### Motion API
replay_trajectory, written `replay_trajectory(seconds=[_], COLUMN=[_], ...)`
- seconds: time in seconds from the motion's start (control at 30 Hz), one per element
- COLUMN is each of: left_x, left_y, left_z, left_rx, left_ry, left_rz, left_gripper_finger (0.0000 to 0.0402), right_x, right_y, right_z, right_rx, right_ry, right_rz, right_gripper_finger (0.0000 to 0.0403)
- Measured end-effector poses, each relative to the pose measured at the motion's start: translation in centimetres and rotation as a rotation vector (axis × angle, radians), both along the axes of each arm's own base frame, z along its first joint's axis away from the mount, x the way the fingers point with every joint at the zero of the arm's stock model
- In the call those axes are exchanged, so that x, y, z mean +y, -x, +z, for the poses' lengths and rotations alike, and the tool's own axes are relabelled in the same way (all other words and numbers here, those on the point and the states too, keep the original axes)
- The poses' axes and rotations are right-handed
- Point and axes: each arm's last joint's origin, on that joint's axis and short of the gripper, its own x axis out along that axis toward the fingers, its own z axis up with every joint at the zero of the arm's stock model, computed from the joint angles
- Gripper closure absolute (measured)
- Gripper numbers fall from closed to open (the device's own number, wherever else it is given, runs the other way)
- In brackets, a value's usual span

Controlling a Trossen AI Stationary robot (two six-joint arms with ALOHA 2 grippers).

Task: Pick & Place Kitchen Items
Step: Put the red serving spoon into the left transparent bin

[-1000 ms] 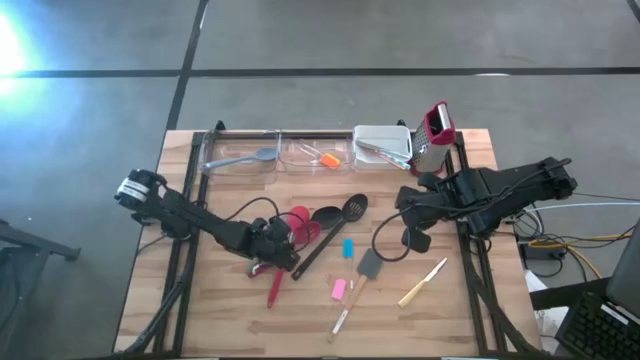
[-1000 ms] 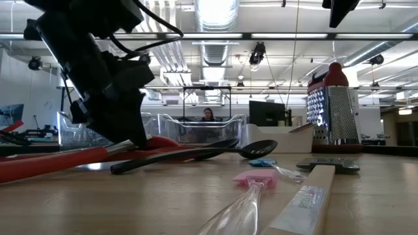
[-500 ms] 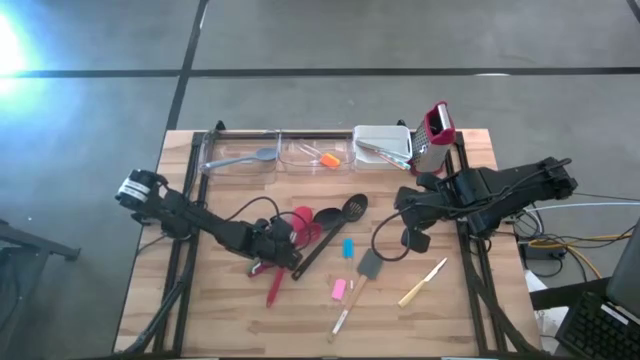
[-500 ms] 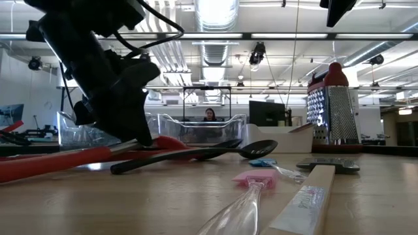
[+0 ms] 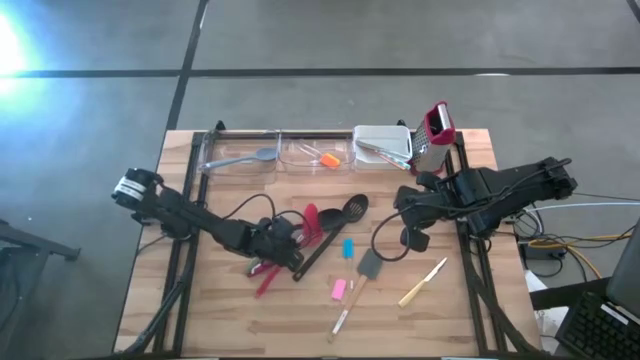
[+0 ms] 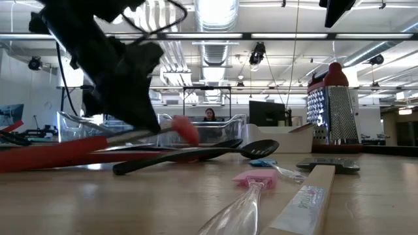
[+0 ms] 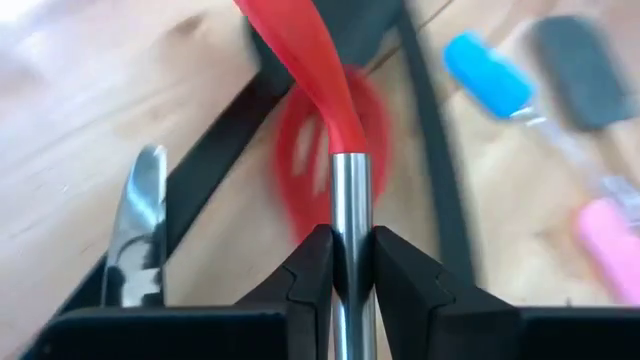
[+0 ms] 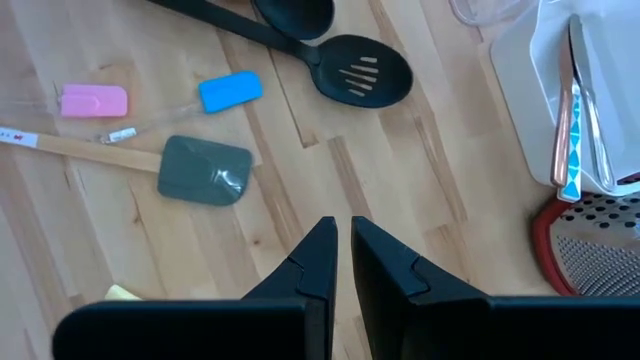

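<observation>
My left gripper [image 5: 283, 243] is shut on a red utensil with a steel shaft [image 6: 127, 136], left of the table's middle. Its red head [image 6: 186, 130] is raised. Its red handle [image 5: 265, 283] slants down toward the near edge. A black ladle [image 5: 325, 215] and a black slotted spoon [image 5: 352, 208] lie beside it. Blue [image 5: 348, 247], grey [image 5: 371, 267] and pink [image 5: 339, 289] scrapers and a yellow-handled knife [image 5: 423, 283] lie flat nearer the front. My right gripper [image 5: 410, 240] is shut and empty above the table, right of the scrapers. My left gripper pinches the steel shaft [image 7: 350, 215] of the red utensil between its two fingers, just behind the red head. The fingers come from above, slanting in from the table's left, and lie across the shaft. The head end is lifted; the red handle end [image 6: 46, 156] is low by the table.
Two clear tubs [image 5: 240, 155] [image 5: 318, 155] and a white tub [image 5: 383, 143] stand along the far edge, with a steel box grater [image 5: 436, 125] at the far right. Another red utensil head [image 7: 325, 165] lies under the held one. Bare wood shows at the near left.
My left gripper has risen a little and gone slightly toward the table's right edge with the red utensil. The utensil's red head has come up off the table and it has turned a little, while its handle end stays low.
</observation>
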Motion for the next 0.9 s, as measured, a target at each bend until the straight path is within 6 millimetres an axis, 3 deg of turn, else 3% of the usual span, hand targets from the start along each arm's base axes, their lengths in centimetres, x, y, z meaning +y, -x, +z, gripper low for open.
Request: replay_trajectory(seconds=[0.27, 0.53, 0.77, 0.9], left_x=[0.0, 0.4, 1.1, 2.1], left_y=[-0.2, 1.0, 3.0, 4.1], left_z=[4.6, 9.9, 13.8, 15.8], left_rx=[-0.112, -0.073, 0.126, 0.297], left_ry=[-0.075, -0.316, -0.635, -0.803], left_rz=[-0.112, -0.307, -0.617, -0.63], left_gripper_finger=[0.0342, 0.0343, 0.0343, 0.0343], right_x=[0.0, 0.0, 0.0, 0.1], right_y=[0.0, 0.0, -0.1, -0.2], right_z=[0.0, -0.1, 0.0, 0.0], right_rx=[0.0, 0.002, -0.005, -0.025], right_ry=[0.0, 0.0, -0.002, -0.008], right_rz=[0.0, 0.0, -0.001, -0.003], right_gripper_finger=[0.0376, 0.0376, 0.0376, 0.0376])
